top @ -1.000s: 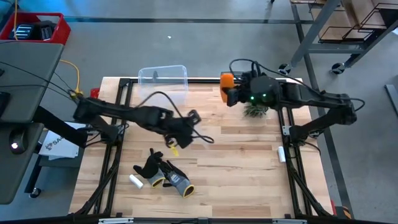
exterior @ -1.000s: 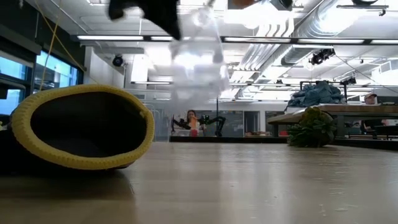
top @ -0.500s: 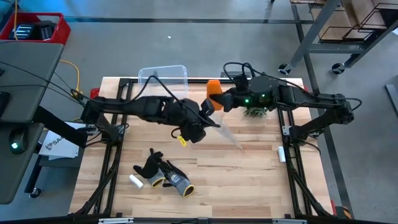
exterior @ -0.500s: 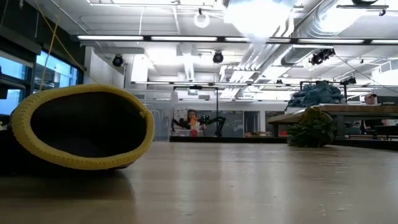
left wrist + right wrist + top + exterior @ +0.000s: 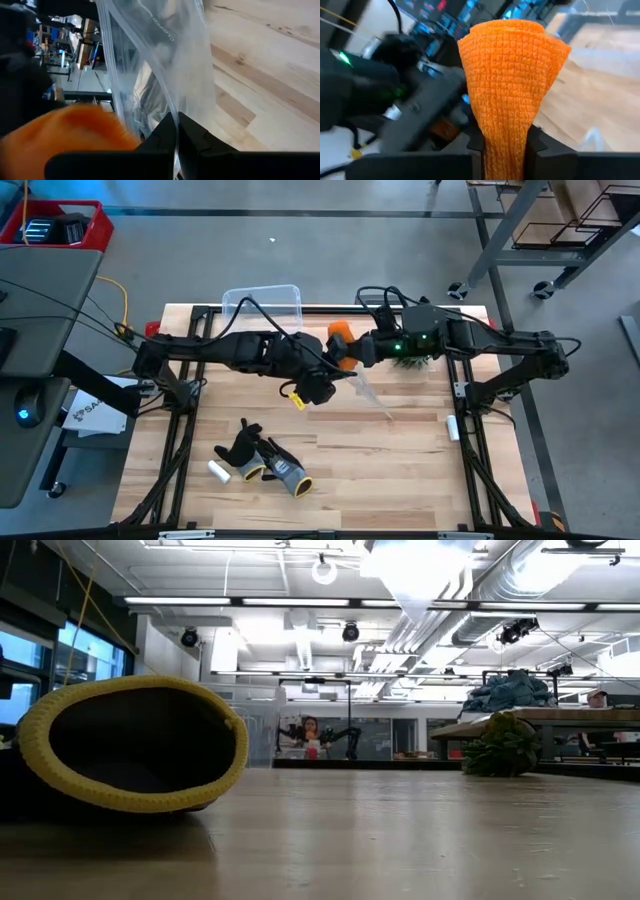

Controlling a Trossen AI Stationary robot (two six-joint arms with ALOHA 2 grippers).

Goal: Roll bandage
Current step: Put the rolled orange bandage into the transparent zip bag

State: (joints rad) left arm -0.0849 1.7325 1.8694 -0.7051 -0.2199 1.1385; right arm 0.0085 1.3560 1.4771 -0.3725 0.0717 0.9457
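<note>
The bandage (image 5: 340, 338) is a stubby orange roll of waffle-textured cloth, held above the table's far middle by my right gripper (image 5: 353, 352), which is shut on it. It fills the right wrist view (image 5: 512, 70). Just beside it, toward the table's near left, my left gripper (image 5: 330, 377) is shut on a clear plastic bag (image 5: 368, 395). In the left wrist view the bag (image 5: 165, 60) rises from the fingers and the bandage (image 5: 75, 135) shows as an orange blur close by. The low view shows neither gripper. My left gripper pinches an edge of the clear bag (image 5: 174, 120) between its two shut fingers; how many layers, I cannot tell. The fingers slant down from the table's left. The bag hangs slack from them, out toward the table's right (image 5: 385, 413). My right gripper pinches the bandage roll's lower end (image 5: 504, 142) between its two fingers (image 5: 536, 146), which squeeze it narrow there. The fingers come nearly level from the table's right. The roll stands out past the fingertips, widening to its free end (image 5: 515, 35), lifted clear of the table.
A clear plastic tub (image 5: 262, 302) stands at the far edge. Black-grey-yellow gloves (image 5: 265, 460) and a small white cylinder (image 5: 218, 472) lie near the front left; a glove cuff (image 5: 130, 745) fills the low view's left. A green plant (image 5: 410, 360) sits far right.
My left gripper has risen and gone toward the table's right and far side, tipping up, with the clear bag lifted with it. My right gripper has carried the bandage toward the table's left and near side, turning it, so the two grippers now stand close together.
</note>
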